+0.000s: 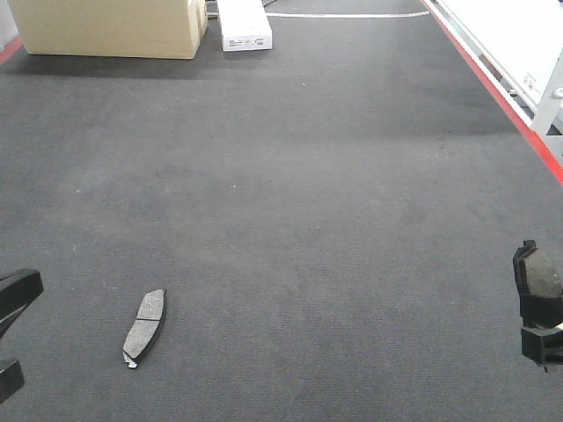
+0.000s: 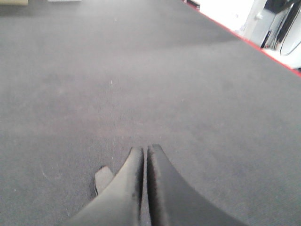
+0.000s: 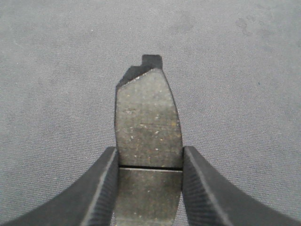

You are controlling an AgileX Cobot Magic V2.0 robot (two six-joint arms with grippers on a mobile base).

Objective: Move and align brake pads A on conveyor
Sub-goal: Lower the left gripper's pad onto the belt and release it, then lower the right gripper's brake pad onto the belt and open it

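The conveyor (image 1: 308,176) fills nearly every view, a wide charcoal belt with a red edge strip (image 1: 501,97) down its right side. A cardboard box (image 1: 106,26) and a small white box (image 1: 244,26) stand at its far end. The right pincer (image 3: 149,157) is clamped on one brake pad (image 3: 148,117) across its centre groove and holds it clear of the belt at the near right. The left pincer (image 2: 146,151) is clenched on nothing, its fingers pressed together, just beside a second brake pad (image 1: 145,327) that lies flat at the near left. No other pads are in view. The step in hand looks like the carry of the held pad. The next move likely calls for lowering it onto the belt, turned to match the lying pad, before letting go.
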